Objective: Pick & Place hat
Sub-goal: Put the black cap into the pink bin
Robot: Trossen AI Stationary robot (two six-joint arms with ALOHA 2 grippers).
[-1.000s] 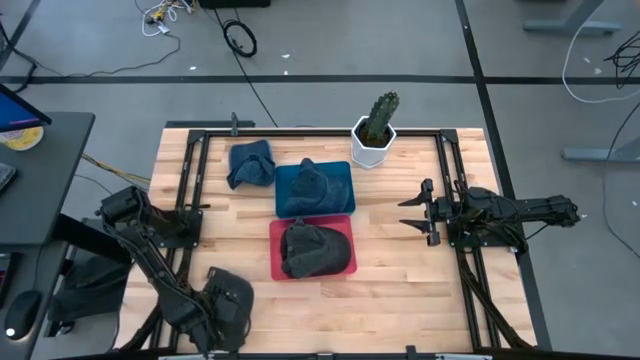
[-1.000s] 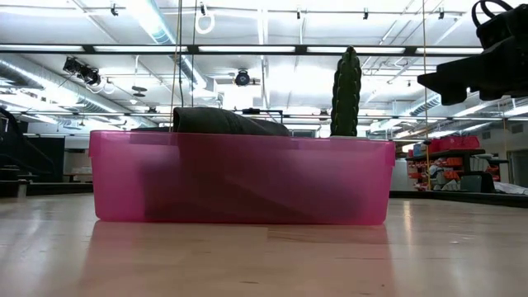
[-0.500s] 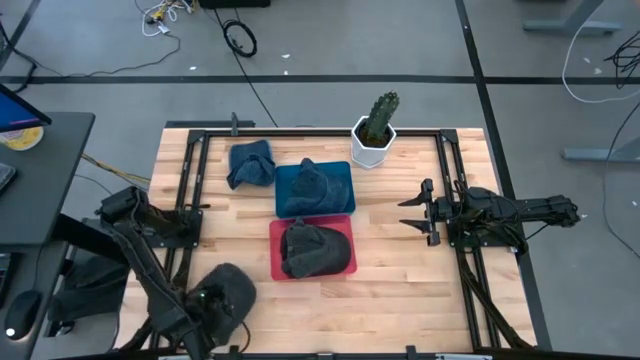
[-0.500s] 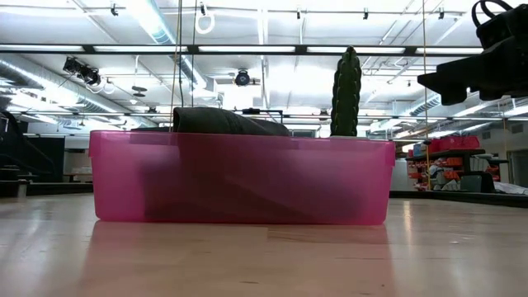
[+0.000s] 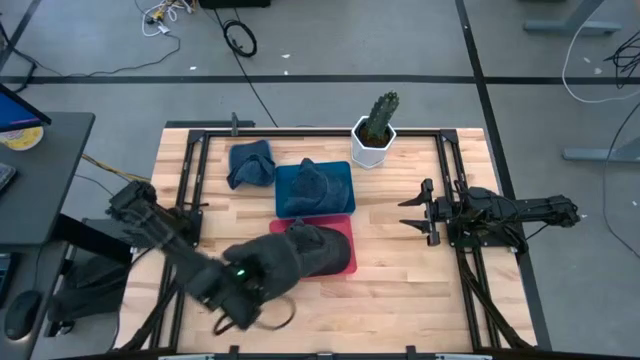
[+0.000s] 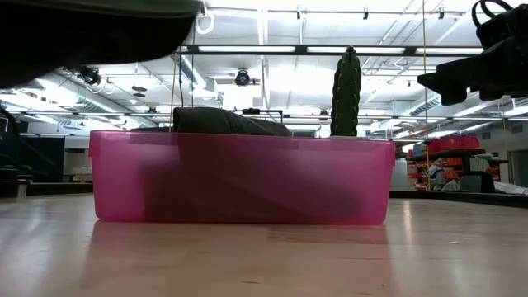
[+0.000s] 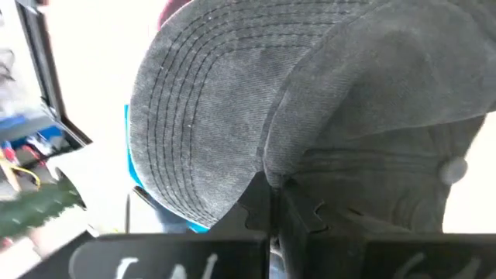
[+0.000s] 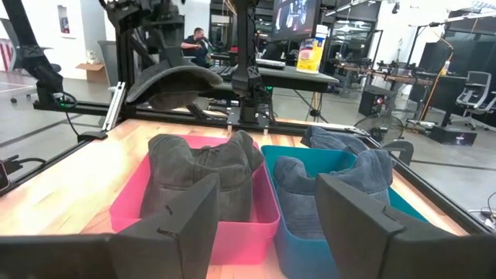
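Above the near-left part of the tabletop (image 5: 400, 290), beside the pink bin (image 5: 345, 262), the left hand (image 5: 232, 290) is clamped on a dark grey cap (image 5: 285, 262) and carries it clear of the wood. One grey cap (image 8: 203, 167) already lies in the pink bin and a blue cap (image 5: 308, 183) in the teal bin (image 5: 343, 180); another blue cap (image 5: 250, 163) sits loose to the left of the teal bin. So the pick looks done, with the drop into a bin left, probably the pink one. The right hand (image 5: 415, 212) waits at the right side, fingers wide apart, holding nothing. No brand or writing can be read.
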